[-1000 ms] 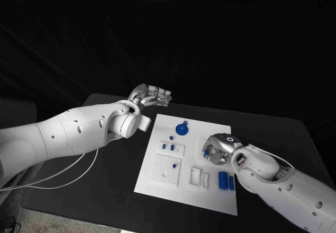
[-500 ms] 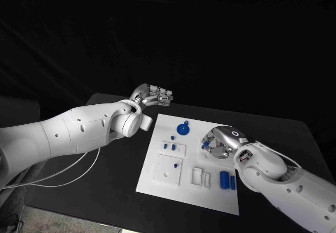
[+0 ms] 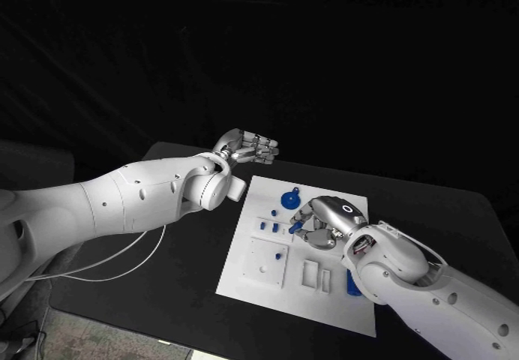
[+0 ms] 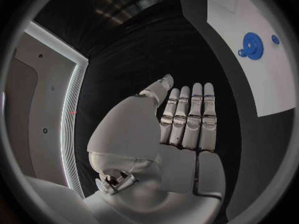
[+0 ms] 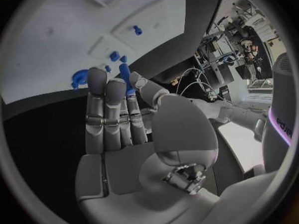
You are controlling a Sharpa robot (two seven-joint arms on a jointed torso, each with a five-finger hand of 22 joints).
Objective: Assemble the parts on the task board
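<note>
Aloft, right hand (image 3: 317, 222) around blue peg (image 5: 125, 77)

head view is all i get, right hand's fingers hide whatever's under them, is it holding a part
Observer: Yes. The right wrist view shows the right hand pinching a slim blue part between the thumb and a finger, above the task board.
Operator: ok and the left hand, looks curled from here, anything in it
Observer: Nothing. The left wrist view shows the left hand with its fingers straight, side by side, and the palm bare.
</note>
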